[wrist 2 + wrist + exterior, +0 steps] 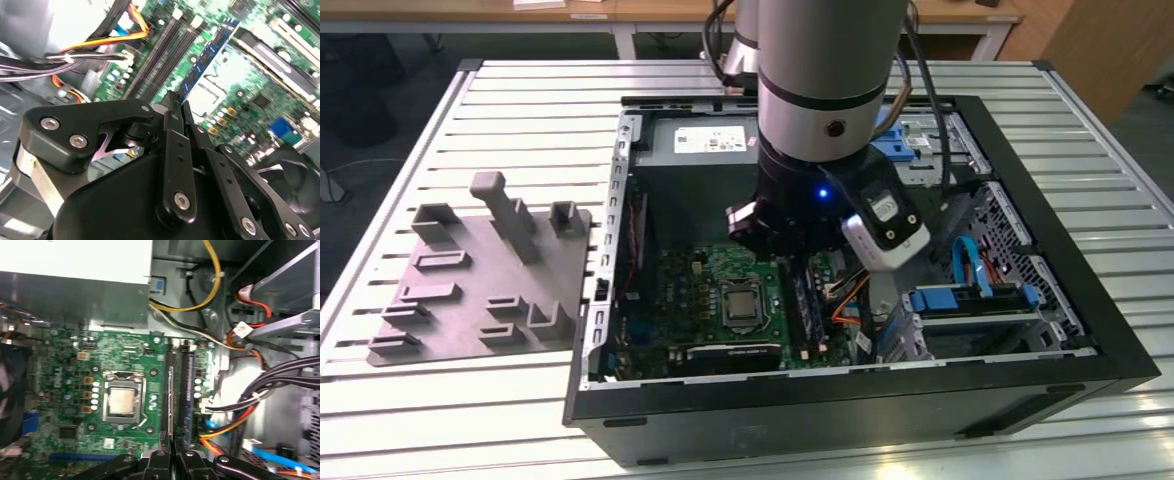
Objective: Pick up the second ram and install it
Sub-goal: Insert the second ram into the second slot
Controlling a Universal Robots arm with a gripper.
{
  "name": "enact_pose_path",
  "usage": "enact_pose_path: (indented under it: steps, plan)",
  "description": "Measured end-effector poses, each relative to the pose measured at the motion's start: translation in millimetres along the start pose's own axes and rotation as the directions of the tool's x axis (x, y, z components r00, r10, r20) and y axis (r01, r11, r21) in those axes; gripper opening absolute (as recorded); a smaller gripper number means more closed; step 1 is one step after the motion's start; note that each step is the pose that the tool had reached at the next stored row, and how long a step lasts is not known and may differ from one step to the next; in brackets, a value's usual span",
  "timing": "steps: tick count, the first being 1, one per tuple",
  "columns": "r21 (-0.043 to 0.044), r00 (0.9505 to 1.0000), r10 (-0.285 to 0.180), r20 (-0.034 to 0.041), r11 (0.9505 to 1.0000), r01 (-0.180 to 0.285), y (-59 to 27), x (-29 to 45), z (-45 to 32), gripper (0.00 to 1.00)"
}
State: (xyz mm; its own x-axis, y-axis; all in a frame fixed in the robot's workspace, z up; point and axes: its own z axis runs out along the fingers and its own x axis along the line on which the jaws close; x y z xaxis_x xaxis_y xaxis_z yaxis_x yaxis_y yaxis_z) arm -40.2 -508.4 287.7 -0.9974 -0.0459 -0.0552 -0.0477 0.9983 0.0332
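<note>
Second wrist view: the hand (175, 100) is clamped narrow on one end of the second ram (206, 59), which points toward the motherboard (260, 95). Exterior view: this sits at frame centre, inside the computer case (1101, 320). Pickup is complete; seating in its slot appears outstanding.

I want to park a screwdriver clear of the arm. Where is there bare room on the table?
Bare slatted table lies between the grey holder block and the far edge, and along the computer case on the exterior view's right. Inside the case is crowded: the gripper holds the second ram over the motherboard, beside cables.
</note>
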Motion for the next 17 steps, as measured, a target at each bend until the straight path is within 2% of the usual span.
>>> enact_pose_path:
  steps: [2,3,11,17]
  plan:
    - [-0.0013,0.9996,0.002,-0.0283,1.0000,-0.002,0.0,-0.5,0.7,0.14]
    - [-0.0013,0.9994,0.002,-0.0337,1.0000,-0.002,-0.1,-0.6,0.7,0.14]
    - [-0.0015,0.9994,0.003,-0.0338,1.0000,-0.003,-0.1,-0.6,1.1,0.14]
    - [-0.0007,0.9992,0.021,-0.0332,0.9998,-0.021,-0.1,-1.1,4.2,0.14]
